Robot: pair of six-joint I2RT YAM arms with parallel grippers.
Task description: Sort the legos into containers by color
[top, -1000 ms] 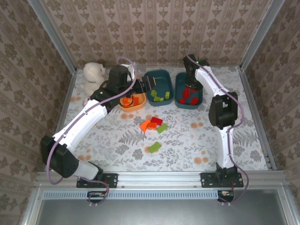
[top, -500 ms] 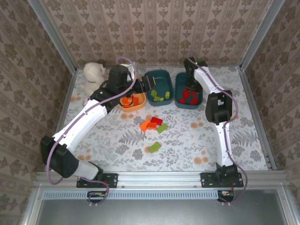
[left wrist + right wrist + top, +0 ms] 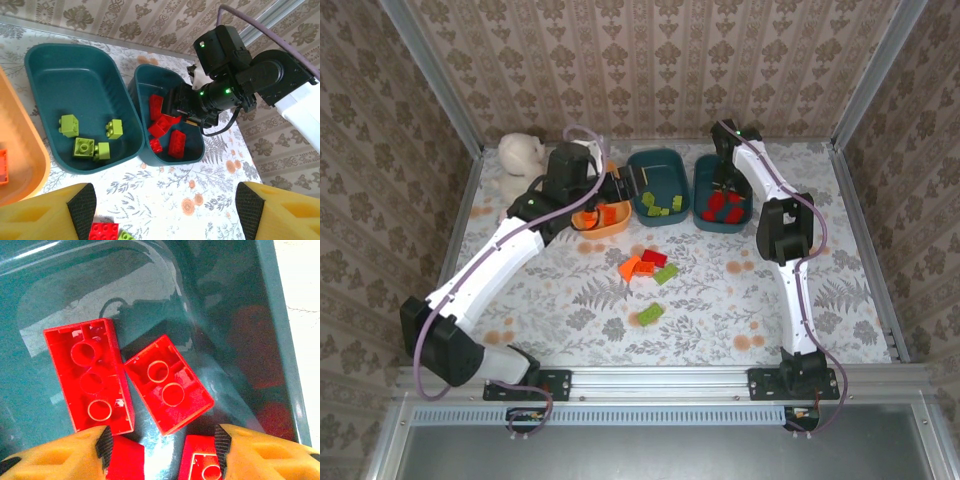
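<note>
Three containers stand in a row at the back: an orange tub [image 3: 603, 218], a middle teal tub [image 3: 655, 168] with light green legos [image 3: 85, 147], and a right teal tub [image 3: 708, 178] with red legos [image 3: 165, 125]. My right gripper [image 3: 162, 445] hangs open just above that tub's floor. Two red bricks lie upside down under it [image 3: 167, 390], [image 3: 90, 382], and nothing sits between the fingertips. My left gripper [image 3: 165, 210] is open and empty high up by the orange tub. Loose orange [image 3: 630, 267], red [image 3: 654, 258] and green [image 3: 650, 313] legos lie mid-table.
A white plush toy [image 3: 520, 160] sits at the back left beside the orange tub. Wallpapered walls and metal frame posts close the table on three sides. My left arm [image 3: 510, 250] stretches diagonally across the left half of the table.
My right gripper has gone from shut to open inside the right teal tub, and its arm has shifted slightly left. The left arm has drawn back a little to the left.
</note>
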